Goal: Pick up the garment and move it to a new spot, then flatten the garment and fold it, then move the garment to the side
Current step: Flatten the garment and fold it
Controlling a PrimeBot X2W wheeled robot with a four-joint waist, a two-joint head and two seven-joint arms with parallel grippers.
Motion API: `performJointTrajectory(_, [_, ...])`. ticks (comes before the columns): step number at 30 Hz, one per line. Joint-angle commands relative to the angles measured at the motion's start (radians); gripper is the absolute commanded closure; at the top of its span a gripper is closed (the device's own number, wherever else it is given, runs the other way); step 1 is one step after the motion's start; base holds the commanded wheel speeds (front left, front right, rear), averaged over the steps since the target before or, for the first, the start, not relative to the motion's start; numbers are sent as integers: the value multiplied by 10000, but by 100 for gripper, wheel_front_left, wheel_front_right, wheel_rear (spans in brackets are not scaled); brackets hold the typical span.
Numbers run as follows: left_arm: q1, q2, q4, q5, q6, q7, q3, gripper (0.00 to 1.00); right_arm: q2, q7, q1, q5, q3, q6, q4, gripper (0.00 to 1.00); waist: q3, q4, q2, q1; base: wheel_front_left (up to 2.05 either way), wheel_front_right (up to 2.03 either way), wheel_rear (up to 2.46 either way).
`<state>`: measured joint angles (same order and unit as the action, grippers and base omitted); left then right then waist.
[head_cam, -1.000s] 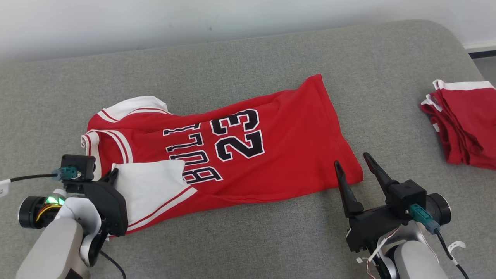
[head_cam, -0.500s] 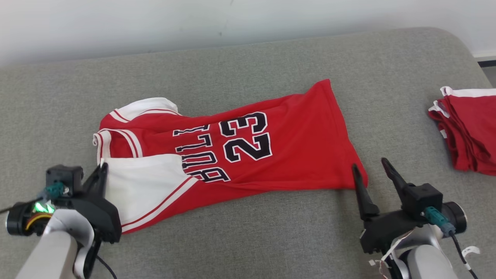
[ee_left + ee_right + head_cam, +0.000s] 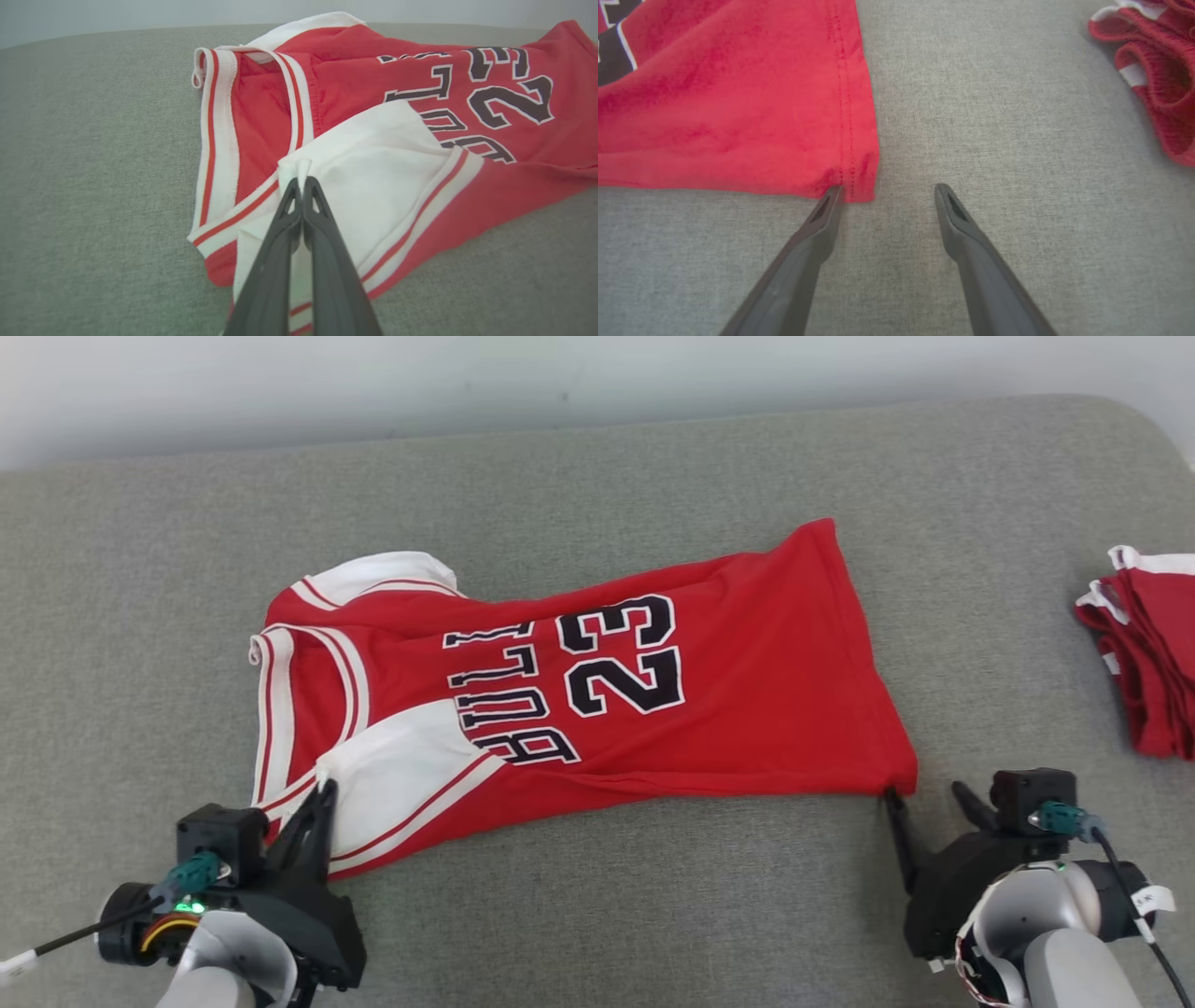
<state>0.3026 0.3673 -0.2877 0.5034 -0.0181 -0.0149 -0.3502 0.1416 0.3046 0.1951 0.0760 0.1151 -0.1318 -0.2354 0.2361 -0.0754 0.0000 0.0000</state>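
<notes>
We read "23" on the red jersey [image 3: 747,691]; our left claw [image 3: 302,179] pinches its white fold, while our right claw [image 3: 888,188] gapes at its stitched hem.

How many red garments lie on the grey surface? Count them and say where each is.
2 told apart: the jersey spread across the middle, and a red bundle at the far right edge. The bundle looks layered, so more may be hidden in it.

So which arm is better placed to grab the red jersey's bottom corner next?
The right. The right gripper is open and sits at the hem corner of the jersey, one fingertip at its edge. The left gripper is at the other end, shut on the white fabric there.
</notes>
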Motion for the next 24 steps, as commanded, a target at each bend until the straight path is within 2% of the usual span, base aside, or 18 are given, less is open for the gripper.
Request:
performJointTrajectory(1, [-115,-29,40,76,-31,12,-3,100,-9,37,-21,92,-66,21,-1,0,55,68,0,0,0,0,0])
performJointTrajectory(11, [-26,-36,266,87,-121,67,-86,100,210,-225,288,145,-704,21,-243,0,103,162,0,0,0,0,0])
performJointTrajectory(14, [-64,-50,286,148,-132,139,-75,100,220,-257,326,198,-790,21,-346,85,41,156,0,0,0,0,0])
performJointTrajectory(15, [-77,-68,303,155,-140,185,-57,100,236,-269,330,220,-804,21,-380,100,19,155,0,0,0,0,0])
performJointTrajectory(20, [-149,-245,453,416,-98,797,249,100,246,-464,147,416,-679,21,-161,100,-172,157,0,0,0,0,0])
performJointTrajectory(24, [-110,-487,856,1017,9,1814,922,100,131,-792,37,1000,-521,21,406,100,-390,136,0,0,0,0,0])
